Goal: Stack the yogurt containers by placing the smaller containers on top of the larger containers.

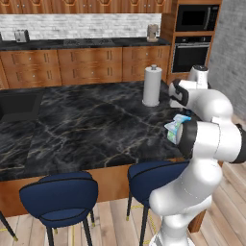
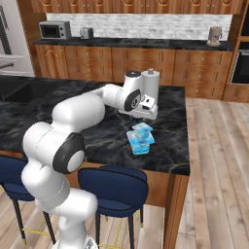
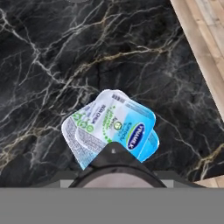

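The small light-blue-and-white pack [image 2: 142,129] lies on top of the wider teal-blue and white pack [image 2: 141,144], near the right end of the black marble island. From above, the small pack [image 3: 114,118] covers most of the large one, whose edge [image 3: 152,143] peeks out. My gripper [image 2: 138,118] hangs just above this stack. In the left base view my arm covers most of the stack [image 1: 174,126].
A tall white paper-towel roll [image 2: 151,83] stands just behind the hand. The island's right edge [image 2: 184,146] drops to wooden floor close to the stack. Blue stools [image 1: 60,198] stand at the front edge, and a sink [image 1: 19,106] lies far left.
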Controlling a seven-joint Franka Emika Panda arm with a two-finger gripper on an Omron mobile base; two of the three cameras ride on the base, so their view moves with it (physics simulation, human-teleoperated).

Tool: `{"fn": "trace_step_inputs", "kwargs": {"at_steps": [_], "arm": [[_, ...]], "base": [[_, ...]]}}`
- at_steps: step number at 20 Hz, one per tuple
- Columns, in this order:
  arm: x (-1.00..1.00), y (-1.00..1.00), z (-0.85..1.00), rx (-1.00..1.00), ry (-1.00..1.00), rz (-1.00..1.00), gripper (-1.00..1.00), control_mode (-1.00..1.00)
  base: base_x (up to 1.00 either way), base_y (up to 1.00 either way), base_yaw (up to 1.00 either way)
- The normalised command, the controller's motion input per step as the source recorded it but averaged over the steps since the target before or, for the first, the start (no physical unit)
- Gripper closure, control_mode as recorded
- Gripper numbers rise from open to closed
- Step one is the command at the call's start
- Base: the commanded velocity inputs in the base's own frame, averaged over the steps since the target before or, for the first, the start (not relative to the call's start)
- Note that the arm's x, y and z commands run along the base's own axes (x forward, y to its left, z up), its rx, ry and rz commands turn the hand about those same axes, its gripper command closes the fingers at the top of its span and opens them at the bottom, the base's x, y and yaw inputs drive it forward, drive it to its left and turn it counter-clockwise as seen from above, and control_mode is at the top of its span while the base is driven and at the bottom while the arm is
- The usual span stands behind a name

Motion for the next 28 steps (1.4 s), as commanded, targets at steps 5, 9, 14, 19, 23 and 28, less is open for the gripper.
{"fn": "trace_step_inputs", "kwargs": {"at_steps": [5, 9, 14, 19, 23, 28], "arm": [[0.12, 0.00, -0.03, 0.00, 0.00, 0.00, 1.00, -1.00], [0.11, 0.00, -0.03, 0.00, 0.00, 0.00, 1.00, -1.00], [0.08, -0.02, -0.04, 0.00, 0.00, 0.00, 1.00, -1.00], [0.07, -0.02, -0.08, 0.00, 0.00, 0.00, 1.00, -1.00], [0.08, 0.00, -0.12, 0.00, 0.00, 0.00, 1.00, -1.00], [0.08, 0.00, -0.11, 0.00, 0.01, 0.00, 1.00, -1.00]], "base": [[0.00, 0.00, 0.00], [0.00, 0.00, 0.00], [0.00, 0.00, 0.00], [0.00, 0.00, 0.00], [0.00, 0.00, 0.00], [0.00, 0.00, 0.00]]}}
